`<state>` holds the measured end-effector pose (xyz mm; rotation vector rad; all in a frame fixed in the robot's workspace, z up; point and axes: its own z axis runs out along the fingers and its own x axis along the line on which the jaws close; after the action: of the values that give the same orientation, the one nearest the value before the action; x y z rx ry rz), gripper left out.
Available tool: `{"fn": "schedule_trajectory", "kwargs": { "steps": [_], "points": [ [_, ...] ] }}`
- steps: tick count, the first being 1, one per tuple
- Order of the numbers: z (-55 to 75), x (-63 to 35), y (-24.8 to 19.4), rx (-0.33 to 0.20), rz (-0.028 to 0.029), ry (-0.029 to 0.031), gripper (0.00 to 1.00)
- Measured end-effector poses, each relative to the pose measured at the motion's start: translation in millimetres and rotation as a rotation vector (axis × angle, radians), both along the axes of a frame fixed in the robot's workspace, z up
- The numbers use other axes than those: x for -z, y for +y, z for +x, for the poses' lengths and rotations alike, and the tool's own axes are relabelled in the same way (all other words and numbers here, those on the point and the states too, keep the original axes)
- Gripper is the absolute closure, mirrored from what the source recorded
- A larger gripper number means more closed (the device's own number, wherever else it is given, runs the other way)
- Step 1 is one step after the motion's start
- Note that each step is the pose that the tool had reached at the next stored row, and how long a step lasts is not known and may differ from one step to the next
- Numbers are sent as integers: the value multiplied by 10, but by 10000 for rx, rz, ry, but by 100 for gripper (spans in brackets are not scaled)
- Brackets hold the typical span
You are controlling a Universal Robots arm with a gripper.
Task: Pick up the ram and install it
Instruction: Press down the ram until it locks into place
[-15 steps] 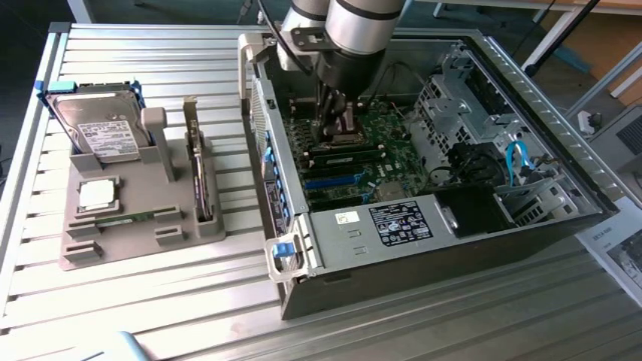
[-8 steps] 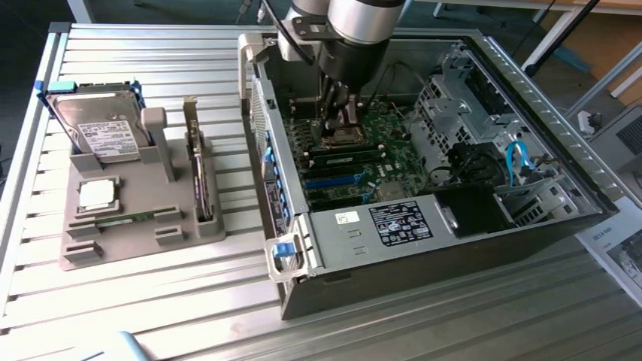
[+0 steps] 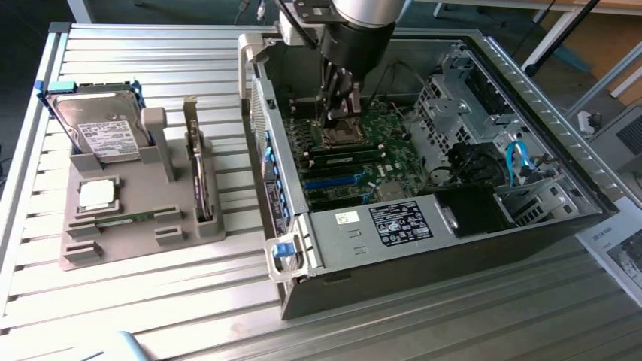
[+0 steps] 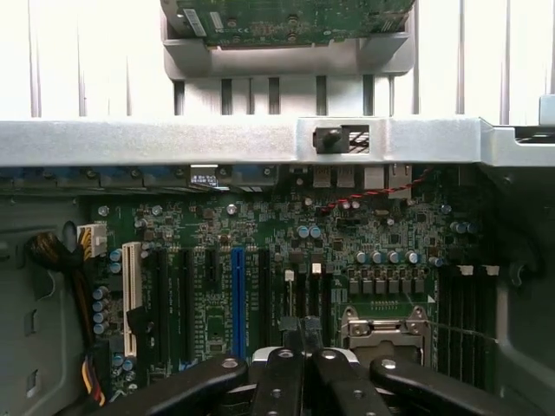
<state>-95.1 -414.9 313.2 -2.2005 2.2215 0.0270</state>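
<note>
Ram point(image 3: 128, 219) seems to stand on edge in the grey holder point(image 3: 150, 241) on the desk point(image 3: 422, 331). Pincer point(image 3: 339, 113), pressed together and empty, hangs inside the computer case point(image 3: 561, 158); pickup has not started, I judge.

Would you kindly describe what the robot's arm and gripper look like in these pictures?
The arm is a thick round tube, silver-grey at the top and black below, with a pale grey block beside it. The gripper is black and narrows into slim fingers. Close up, the fingers are black jointed metal links fastened with small silver screws.
</note>
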Motion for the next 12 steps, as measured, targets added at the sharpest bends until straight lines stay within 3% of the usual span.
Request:
{"fn": "schedule_trajectory", "kwargs": {
  "steps": [6, 12],
  "points": [
    [11, -12, 0, -2, 0, 0, 90],
    [181, -12, -3, 1, 0, 10, 90]
  ]
}}
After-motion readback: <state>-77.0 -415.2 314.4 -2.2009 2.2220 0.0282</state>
